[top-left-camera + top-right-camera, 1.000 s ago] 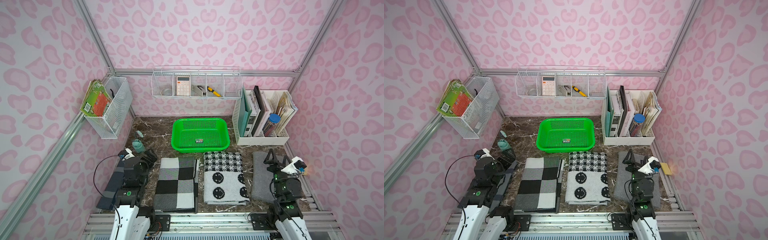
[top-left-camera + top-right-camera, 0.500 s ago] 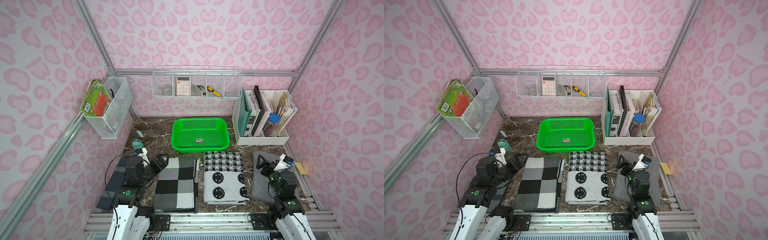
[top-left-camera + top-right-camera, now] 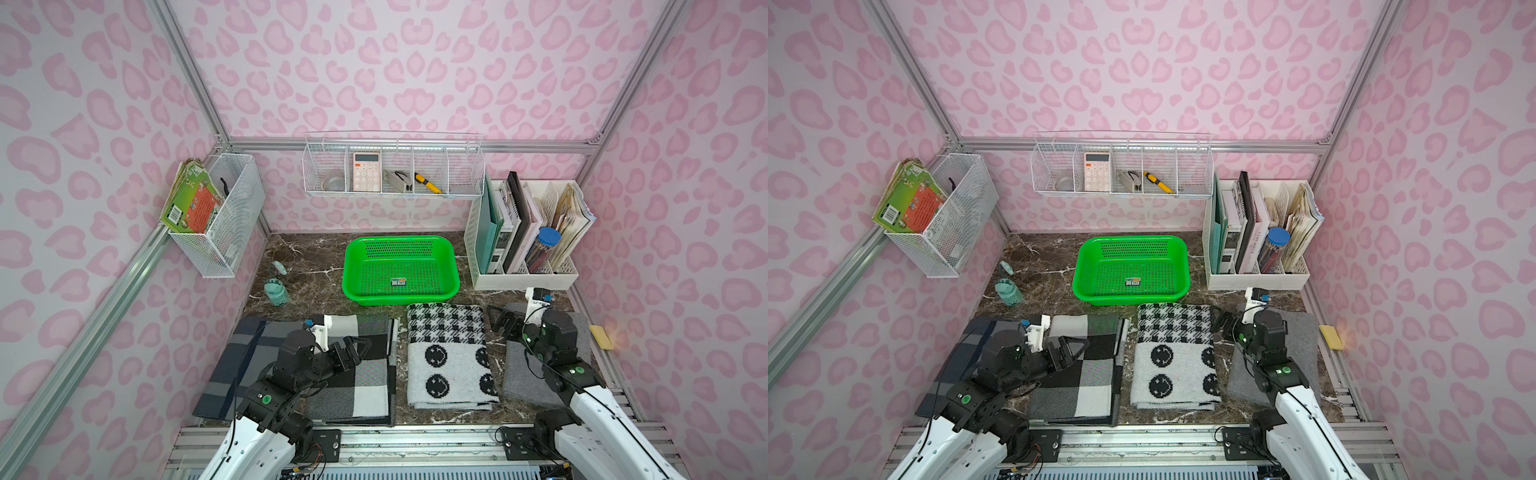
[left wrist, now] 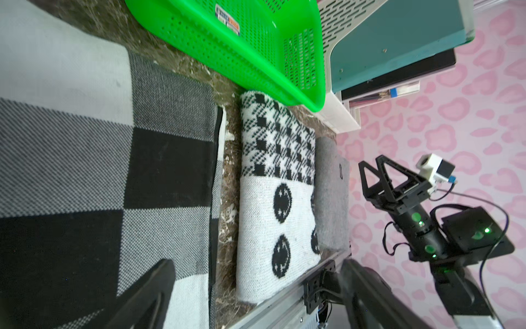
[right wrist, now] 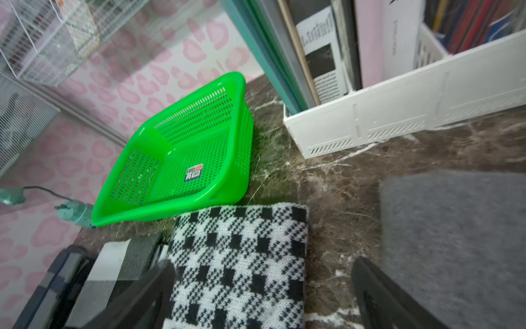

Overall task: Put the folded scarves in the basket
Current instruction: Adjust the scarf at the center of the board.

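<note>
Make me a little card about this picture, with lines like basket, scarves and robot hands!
basket: green, only a sticker inside
scarves: four, folded, in a row: dark plaid scarf, checked scarf, smiley scarf, grey scarf
left gripper: open, above the checked scarf
right gripper: open, above the gap between smiley scarf and grey scarf

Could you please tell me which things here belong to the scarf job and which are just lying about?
Job: green basket; smiley scarf, checked scarf, grey scarf, navy plaid scarf (which one, unclear); left tool, right tool, both open.
Lying about: calculator, file organiser, yellow sponge, wire baskets.
</note>
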You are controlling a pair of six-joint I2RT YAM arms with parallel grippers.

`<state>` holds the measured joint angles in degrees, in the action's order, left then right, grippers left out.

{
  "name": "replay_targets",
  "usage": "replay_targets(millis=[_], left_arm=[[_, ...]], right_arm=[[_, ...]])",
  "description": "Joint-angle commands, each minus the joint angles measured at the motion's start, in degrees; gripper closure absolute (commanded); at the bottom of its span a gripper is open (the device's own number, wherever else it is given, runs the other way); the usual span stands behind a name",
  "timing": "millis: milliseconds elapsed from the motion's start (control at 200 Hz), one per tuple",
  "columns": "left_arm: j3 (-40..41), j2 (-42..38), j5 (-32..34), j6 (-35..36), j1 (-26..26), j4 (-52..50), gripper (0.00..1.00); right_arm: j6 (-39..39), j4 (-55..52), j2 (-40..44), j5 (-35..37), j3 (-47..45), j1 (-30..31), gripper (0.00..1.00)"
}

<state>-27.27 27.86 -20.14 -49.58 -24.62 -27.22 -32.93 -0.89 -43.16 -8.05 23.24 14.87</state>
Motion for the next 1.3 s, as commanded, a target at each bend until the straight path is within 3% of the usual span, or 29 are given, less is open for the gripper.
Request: replay_targets(millis=[0, 120, 290, 630, 760, 1030, 1295], left_arm=[[1.6, 0.1, 3.5, -2.5, -4.6, 0.1, 0.06], [3.7, 1.0, 8.3, -5.8, -10.2, 2.0, 0.06], [6.7, 4.4, 14.2, -10.6, -17.9, 9.6, 0.07], [4.2, 19.8, 27.5, -13.6, -33.8, 20.5, 0.11], [2.2, 26.4, 29.1, -15.0, -36.4, 21.2, 0.11], [-0.2, 38.0, 25.5, -17.0, -38.1, 27.3, 0.12], [-1.5, 44.9, 23.9, -18.5, -39.4, 32.2, 0.14]], right_arm=[[1.1, -3.8, -5.0, 4.2, 2.4, 4.8, 0.0], [0.2, -3.5, -11.1, 7.8, 3.6, 8.8, 0.0], [0.0, -3.3, -19.5, 7.3, 4.7, 9.4, 0.0], [-2.3, -2.5, -29.9, 5.9, 6.0, 9.6, 0.01], [-3.7, 1.0, -30.4, 4.1, 4.8, 9.6, 0.05], [-5.0, 3.9, -31.1, 1.6, 3.4, 9.6, 0.07], [-6.2, 6.4, -30.9, -0.5, 2.0, 9.6, 0.2]])
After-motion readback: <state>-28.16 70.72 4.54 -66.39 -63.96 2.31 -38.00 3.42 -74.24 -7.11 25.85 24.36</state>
